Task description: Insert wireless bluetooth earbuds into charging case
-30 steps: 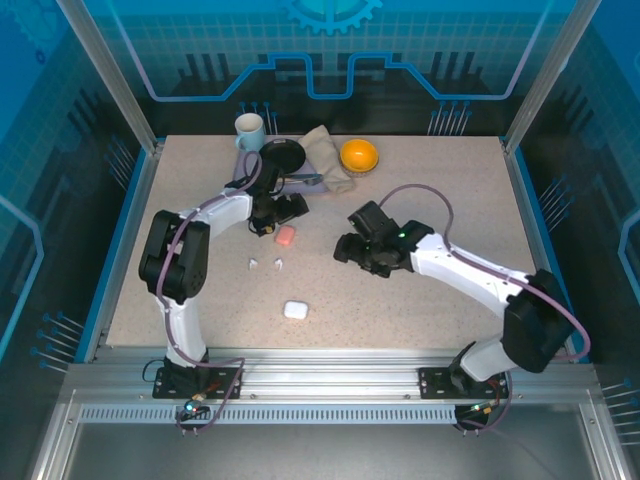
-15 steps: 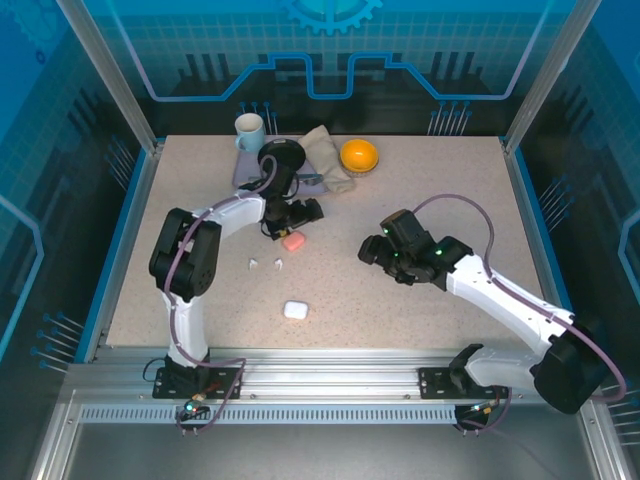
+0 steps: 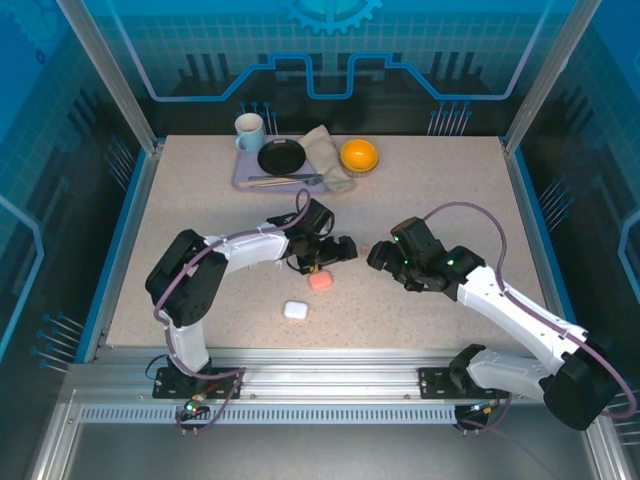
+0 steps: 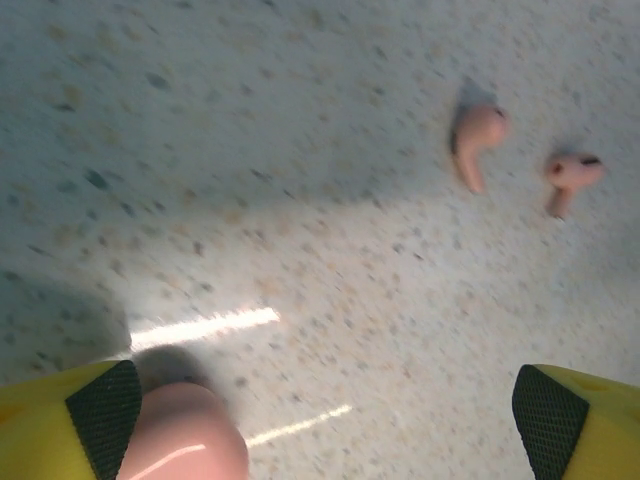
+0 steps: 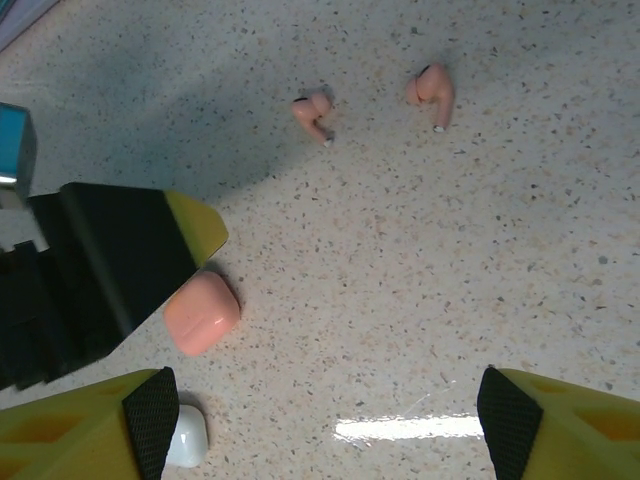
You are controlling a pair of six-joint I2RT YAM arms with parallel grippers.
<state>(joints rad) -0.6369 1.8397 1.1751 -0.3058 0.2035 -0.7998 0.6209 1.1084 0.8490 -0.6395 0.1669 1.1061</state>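
We see the 2 pink earbuds lying on the counter between our released left hand and released right hand; the pink case sits just beside the left hand.

Both arms are wearing white shells and black joints, purple cables are hanging on them, and claw fingers are showing yellow.

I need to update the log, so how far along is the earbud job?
Nothing done yet: the pink earbuds lie loose on the table, and the pink case and white case look shut. In hand: nothing; the left gripper is open beside the pink case, the right gripper open too. Left: opening cases, seating earbuds.
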